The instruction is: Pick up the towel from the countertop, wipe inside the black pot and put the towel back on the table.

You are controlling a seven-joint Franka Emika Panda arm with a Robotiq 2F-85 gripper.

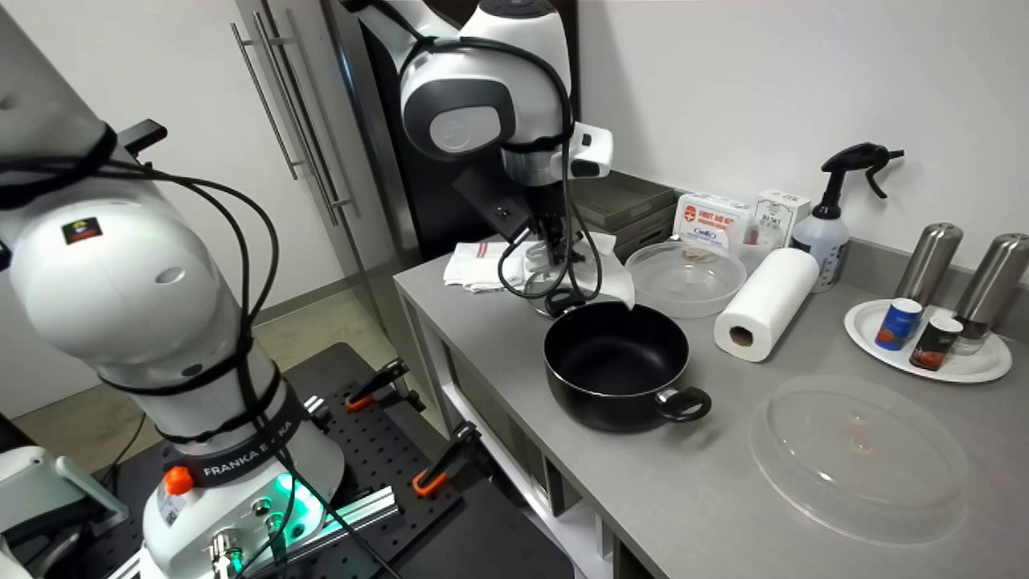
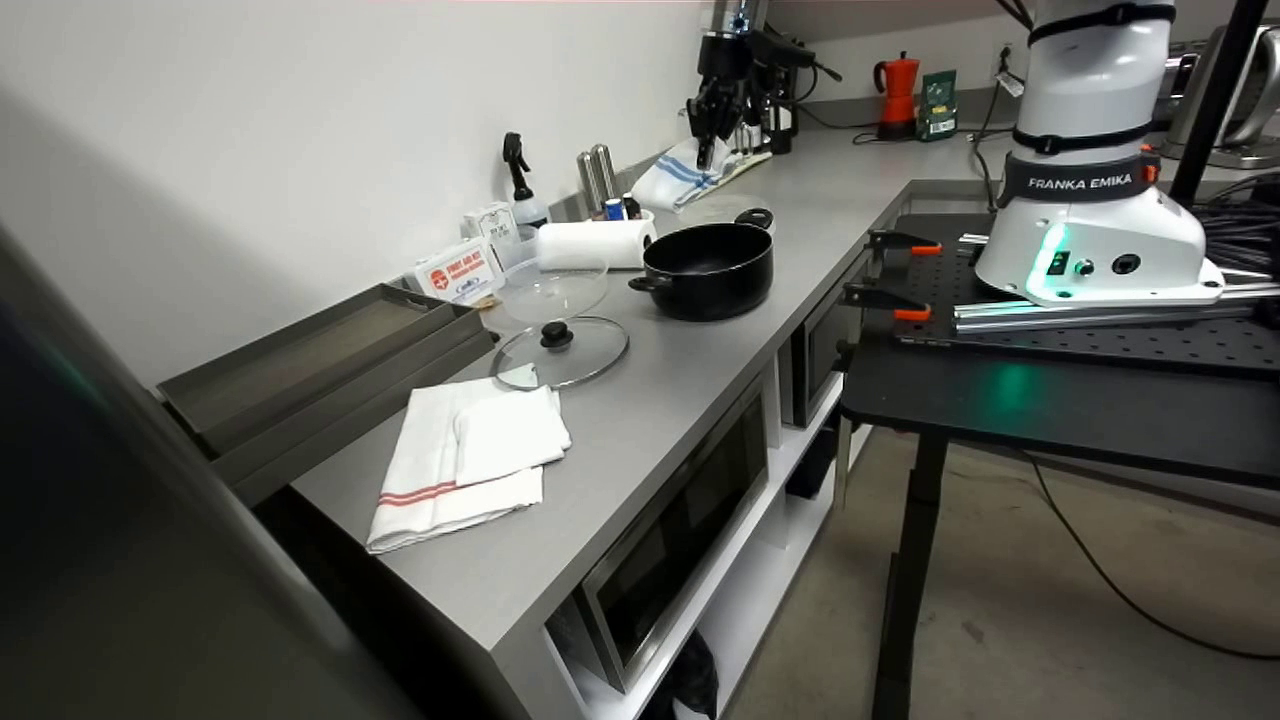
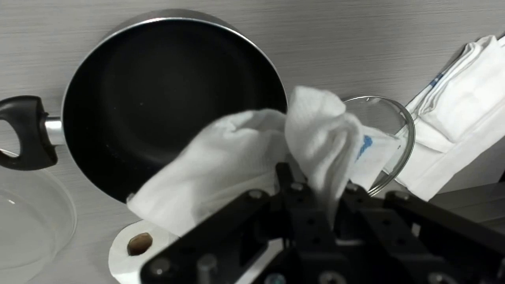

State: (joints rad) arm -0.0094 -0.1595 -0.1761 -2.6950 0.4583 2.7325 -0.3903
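The counter (image 1: 683,498) is carrying the black two-handled pot (image 1: 616,354). An exterior view is showing the glass lid (image 2: 565,355) whole, while in the wrist view the white towel (image 3: 244,161) is hiding part of it. There the towel is also overlapping the pot's rim and showing a blue mark; whether cloth and rim are touching is unclear. The fingers (image 3: 302,203) are standing nearly closed, clenching the bunched towel between them.

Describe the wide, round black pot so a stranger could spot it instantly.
Along the white wall runs a long, flat grey worktop. Between its front edge and a white paper-towel roll lying sideways stands the black pot. Its dark, two-handled body sets it apart from a clear round disc nearby.
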